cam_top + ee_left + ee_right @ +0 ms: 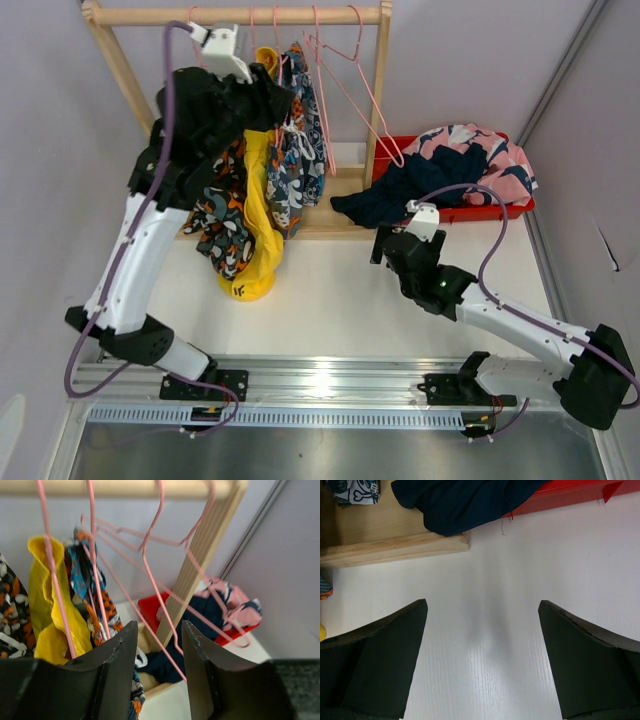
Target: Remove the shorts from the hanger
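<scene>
Three pairs of shorts hang on pink hangers [335,80] from the wooden rack: camouflage [225,225], yellow [255,220] and blue-orange-white print [295,170]. The navy shorts [400,190] and the pink shorts [480,150] lie in the red tray [500,212]. My left gripper [282,100] is raised by the hangers' tops, open and empty. In its wrist view [159,635] empty pink hanger wires [150,570] cross beyond the jaws, with the yellow shorts [42,595] and print shorts [80,582] at left. My right gripper [385,245] is open and empty, low over the table [482,610].
The rack's wooden base [395,547] lies ahead of the right gripper, with the navy shorts [465,500] draped over it and the tray's edge [560,492]. The rack's right post [200,565] stands near the left gripper. A metal rail [320,380] runs along the near edge.
</scene>
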Tool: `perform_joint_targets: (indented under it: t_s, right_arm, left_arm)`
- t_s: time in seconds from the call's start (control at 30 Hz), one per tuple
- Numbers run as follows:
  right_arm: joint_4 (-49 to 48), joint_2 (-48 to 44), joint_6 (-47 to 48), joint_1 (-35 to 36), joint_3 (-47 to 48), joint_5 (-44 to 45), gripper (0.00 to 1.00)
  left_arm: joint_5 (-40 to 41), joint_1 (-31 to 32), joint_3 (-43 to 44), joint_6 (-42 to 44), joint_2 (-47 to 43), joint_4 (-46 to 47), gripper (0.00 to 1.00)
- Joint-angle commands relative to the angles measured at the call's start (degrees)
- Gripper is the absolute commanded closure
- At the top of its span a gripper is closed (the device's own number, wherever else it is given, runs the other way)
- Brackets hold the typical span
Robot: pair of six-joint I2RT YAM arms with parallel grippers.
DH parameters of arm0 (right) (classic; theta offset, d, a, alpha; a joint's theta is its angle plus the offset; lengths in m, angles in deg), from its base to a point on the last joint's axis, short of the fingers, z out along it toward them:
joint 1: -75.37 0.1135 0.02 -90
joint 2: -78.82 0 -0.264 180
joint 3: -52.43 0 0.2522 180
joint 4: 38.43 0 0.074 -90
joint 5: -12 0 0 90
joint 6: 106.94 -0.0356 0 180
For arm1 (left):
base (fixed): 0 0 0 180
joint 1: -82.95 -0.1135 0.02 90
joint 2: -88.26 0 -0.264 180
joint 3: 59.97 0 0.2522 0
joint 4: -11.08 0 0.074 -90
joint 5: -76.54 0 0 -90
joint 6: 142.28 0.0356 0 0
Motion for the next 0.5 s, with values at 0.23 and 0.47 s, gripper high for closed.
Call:
perform_joint_targets:
  t_s: [0.23, 0.47]
  right_arm:
    - [2.6, -5.9, -3.3, 0.3, -3.1, 5.0, 0.01]
    - [2.3, -6.6, -3.6, 0.2, -4.3, 5.0, 0.01]
  left_arm:
    - [5.3, 0.0, 0.5, 2.6, 4.7, -0.4, 0.56]
    - [7.3, 0.1, -1.6, 3.0, 6.1, 0.3, 0.56]
